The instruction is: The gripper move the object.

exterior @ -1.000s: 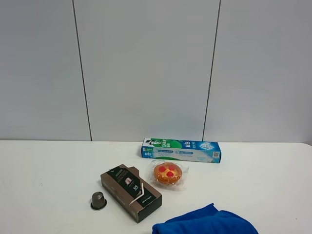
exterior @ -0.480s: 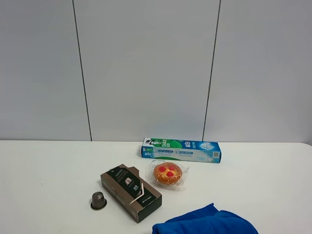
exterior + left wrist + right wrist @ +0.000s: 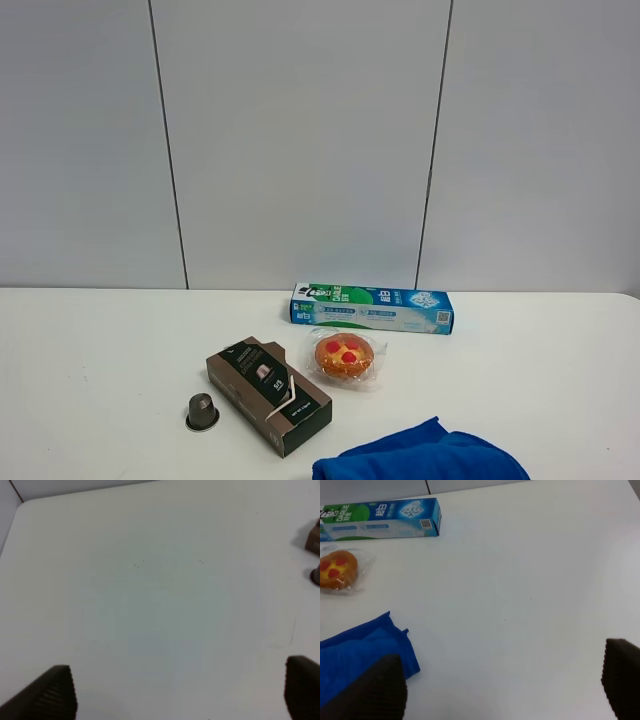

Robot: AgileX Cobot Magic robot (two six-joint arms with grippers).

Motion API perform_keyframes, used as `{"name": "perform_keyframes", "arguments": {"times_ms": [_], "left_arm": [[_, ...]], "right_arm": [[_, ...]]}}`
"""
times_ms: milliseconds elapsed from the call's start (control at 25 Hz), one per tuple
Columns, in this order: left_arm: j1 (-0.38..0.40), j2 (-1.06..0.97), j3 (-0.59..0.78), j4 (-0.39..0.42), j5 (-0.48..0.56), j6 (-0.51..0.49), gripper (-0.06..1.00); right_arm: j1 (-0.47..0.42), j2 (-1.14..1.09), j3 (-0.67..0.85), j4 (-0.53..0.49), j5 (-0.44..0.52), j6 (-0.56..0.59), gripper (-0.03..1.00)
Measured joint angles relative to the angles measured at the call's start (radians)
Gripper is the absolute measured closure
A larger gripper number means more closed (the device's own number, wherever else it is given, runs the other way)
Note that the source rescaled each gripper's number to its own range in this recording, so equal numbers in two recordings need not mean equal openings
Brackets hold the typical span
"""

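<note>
The object, a tiny dark brown coffee capsule (image 3: 202, 411), stands on the white table (image 3: 90, 360) at the front left, just left of the long dark brown carton (image 3: 268, 396). Only a sliver of the capsule (image 3: 316, 575) shows at the edge of the left wrist view. Neither arm shows in the exterior high view. My left gripper (image 3: 179, 682) is open and empty over bare table, well apart from the capsule. My right gripper (image 3: 495, 687) is open and empty over the table's right part.
A blue and green toothpaste box (image 3: 371, 307) lies at the back. A wrapped pastry with red spots (image 3: 344, 357) sits in front of it. A blue cloth (image 3: 420, 458) lies at the front edge, and one right gripper finger hangs over it (image 3: 360, 650).
</note>
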Motion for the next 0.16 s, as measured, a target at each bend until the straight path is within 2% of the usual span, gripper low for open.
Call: {"name": "perform_keyframes", "arguments": {"times_ms": [160], "left_arm": [[0.0,0.0,0.0,0.0,0.0,0.0,-0.06]], "right_arm": [[0.0,0.0,0.0,0.0,0.0,0.0,0.23]]}}
